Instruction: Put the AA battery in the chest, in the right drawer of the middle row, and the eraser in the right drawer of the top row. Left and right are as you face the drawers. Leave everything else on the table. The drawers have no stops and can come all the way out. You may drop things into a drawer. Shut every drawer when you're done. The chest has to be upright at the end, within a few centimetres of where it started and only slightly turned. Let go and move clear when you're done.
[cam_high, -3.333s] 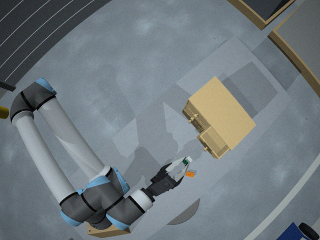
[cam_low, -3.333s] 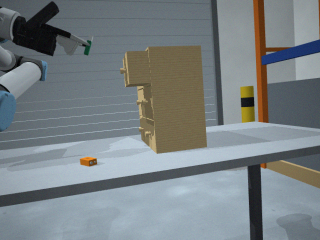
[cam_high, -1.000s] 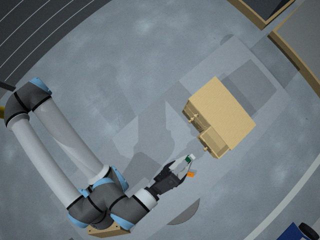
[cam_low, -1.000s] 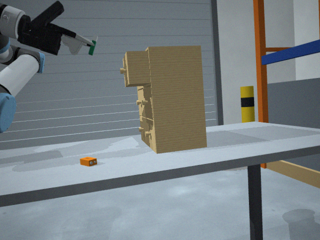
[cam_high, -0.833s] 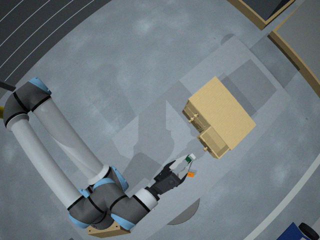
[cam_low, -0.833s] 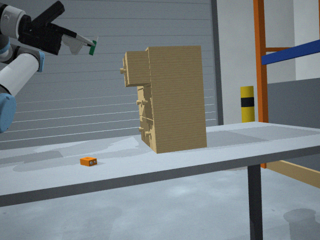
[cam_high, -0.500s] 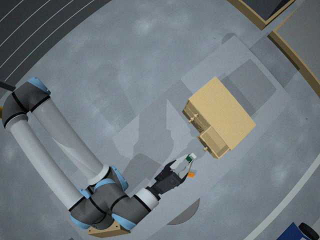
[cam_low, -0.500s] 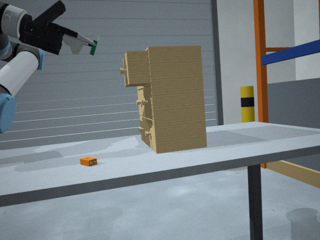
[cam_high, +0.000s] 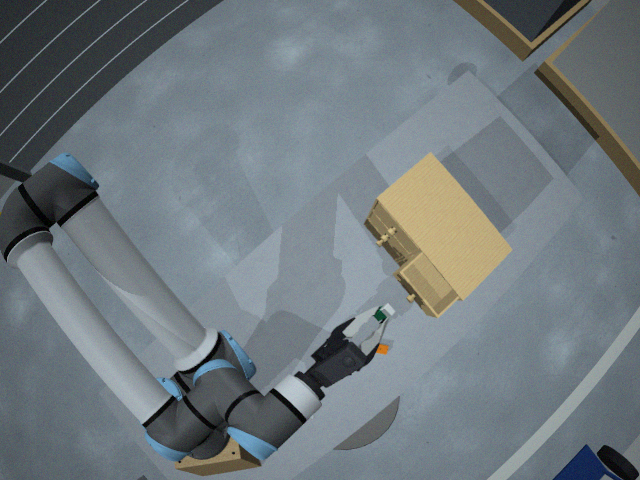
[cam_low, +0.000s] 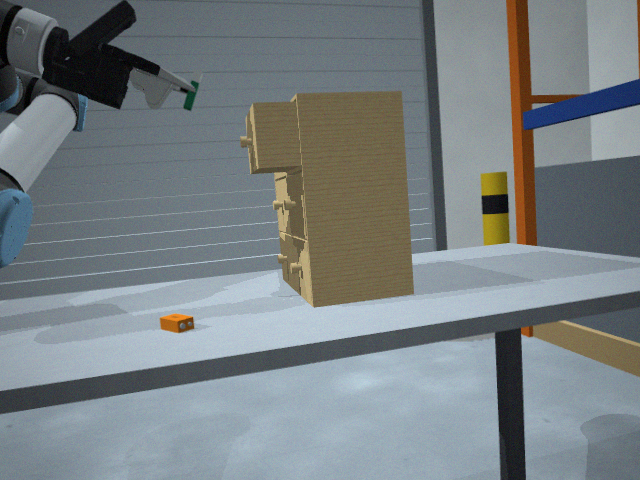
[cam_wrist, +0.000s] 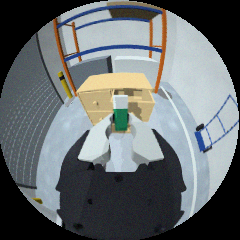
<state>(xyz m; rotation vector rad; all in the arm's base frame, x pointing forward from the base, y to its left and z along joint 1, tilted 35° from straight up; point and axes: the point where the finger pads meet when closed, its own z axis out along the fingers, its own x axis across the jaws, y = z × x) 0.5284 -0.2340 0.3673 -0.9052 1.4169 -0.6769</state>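
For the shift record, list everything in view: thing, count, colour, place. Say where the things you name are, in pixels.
Chest (cam_high: 444, 227) (cam_low: 356, 196) (cam_wrist: 115, 81): one, pale wood, on the table.
Open drawer (cam_high: 440, 305) (cam_low: 276, 136): one, pale wood, top right of the chest.
Eraser (cam_high: 384, 312) (cam_low: 191, 96) (cam_wrist: 121, 113): one, green and white, between the fingers.
Orange block (cam_high: 382, 349) (cam_low: 176, 322): one, orange, on the table.
Table (cam_low: 361, 330): one, grey, under the chest.
Post (cam_low: 494, 184) (cam_wrist: 65, 85): one, yellow and black, behind the table.
Rack (cam_low: 522, 155) (cam_wrist: 163, 50): one, orange and blue, background.
Gripper (cam_high: 383, 316) (cam_low: 190, 93) (cam_wrist: 120, 113): one, black and grey, before the chest.
Arm (cam_high: 139, 258) (cam_low: 38, 134): one, grey and blue.
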